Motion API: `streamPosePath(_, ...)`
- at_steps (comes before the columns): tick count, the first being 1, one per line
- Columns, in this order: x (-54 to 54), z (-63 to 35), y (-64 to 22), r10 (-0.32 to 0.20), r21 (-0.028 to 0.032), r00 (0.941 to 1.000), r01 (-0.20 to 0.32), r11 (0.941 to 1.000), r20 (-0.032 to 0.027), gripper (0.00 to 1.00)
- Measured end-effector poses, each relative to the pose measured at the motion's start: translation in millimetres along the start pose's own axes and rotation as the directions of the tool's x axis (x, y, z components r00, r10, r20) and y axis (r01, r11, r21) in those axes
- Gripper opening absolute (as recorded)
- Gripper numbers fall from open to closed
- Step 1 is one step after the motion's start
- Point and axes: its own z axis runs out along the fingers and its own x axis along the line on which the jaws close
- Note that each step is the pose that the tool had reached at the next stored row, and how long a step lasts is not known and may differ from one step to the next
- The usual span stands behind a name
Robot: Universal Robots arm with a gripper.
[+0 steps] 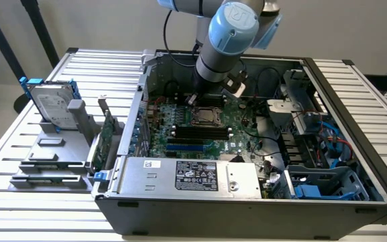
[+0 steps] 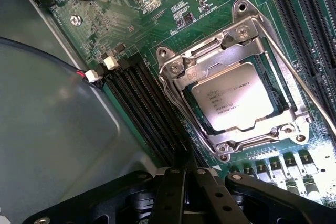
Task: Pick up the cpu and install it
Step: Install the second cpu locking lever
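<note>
Jaws clenched, empty, just above cpu (image 2: 233,103) seated in socket (image 2: 231,90) mid-motherboard. Cpu: light, stiff, slick metal top, fragile underside; hold by opposite edges only.

the exterior view looks down from high, well back, over the open grey metal computer case (image 1: 247,206). the wrist view looks closely down at its green motherboard (image 2: 157,14); both share the silver-framed processor socket (image 1: 205,117).
</note>
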Motion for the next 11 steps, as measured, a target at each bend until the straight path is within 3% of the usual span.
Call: streamPosePath(11,-1.4,-1.6,0.6,0.0,0.0002,1.0,0.0,1.0,0.0001,0.11)
